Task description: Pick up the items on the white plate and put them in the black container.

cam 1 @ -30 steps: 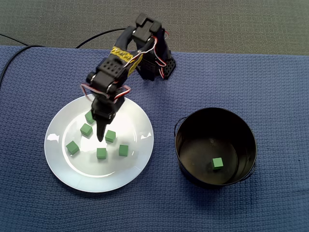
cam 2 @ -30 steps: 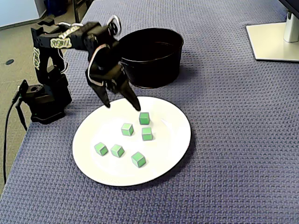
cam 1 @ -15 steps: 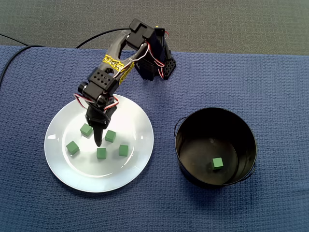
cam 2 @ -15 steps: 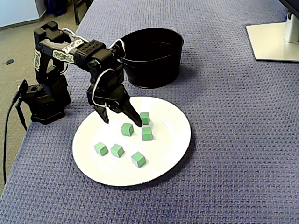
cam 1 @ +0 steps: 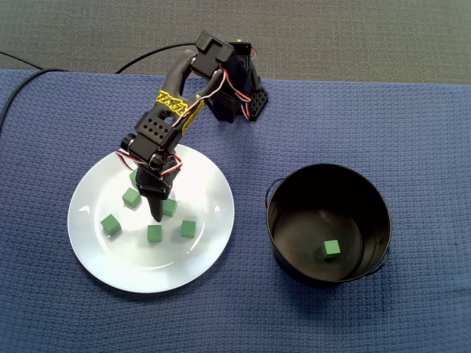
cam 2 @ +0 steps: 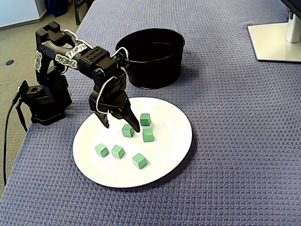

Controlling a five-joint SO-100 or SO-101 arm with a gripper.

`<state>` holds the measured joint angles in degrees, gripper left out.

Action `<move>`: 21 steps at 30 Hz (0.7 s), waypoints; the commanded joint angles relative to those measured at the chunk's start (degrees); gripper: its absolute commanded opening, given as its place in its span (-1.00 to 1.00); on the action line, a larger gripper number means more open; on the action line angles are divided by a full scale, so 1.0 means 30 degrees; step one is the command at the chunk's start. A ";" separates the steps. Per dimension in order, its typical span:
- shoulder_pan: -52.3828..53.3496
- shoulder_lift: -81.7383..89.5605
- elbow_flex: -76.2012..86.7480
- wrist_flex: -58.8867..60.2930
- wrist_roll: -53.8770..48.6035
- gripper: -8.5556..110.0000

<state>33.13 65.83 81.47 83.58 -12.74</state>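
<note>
A: Where do the green cubes (cam 2: 147,135) lie?
B: Six lie on the white plate (cam 2: 175,141). One more cube (cam 1: 331,248) lies inside the black container (cam 1: 377,220), which stands on the blue-clothed surface (cam 1: 412,132) beside the plate.
A: And the end effector (cam 2: 120,125)?
B: Released, gripping nothing. Its fingers spread low over the plate, with one cube just beside a finger.

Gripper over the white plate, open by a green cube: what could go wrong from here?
1. The black gripper is open, but one of its fingers sits close beside the small green cube rather than straddling it evenly; closing may shove it aside.
2. Two more green cubes lie close by and could be knocked across the round white plate.
</note>
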 commanded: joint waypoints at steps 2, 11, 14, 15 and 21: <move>-0.0469 0.0176 0.0205 -0.0410 -0.0176 -0.45; -0.0703 0.0176 0.0410 -0.0937 -0.0205 -0.67; -0.0791 0.0176 0.0498 -0.1055 -0.0176 -0.75; -0.0820 0.0176 0.0527 -0.1113 -0.0146 -0.78; -0.0879 0.0352 0.0674 -0.1465 -0.0205 -0.86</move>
<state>30.67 65.74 83.41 79.98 -12.92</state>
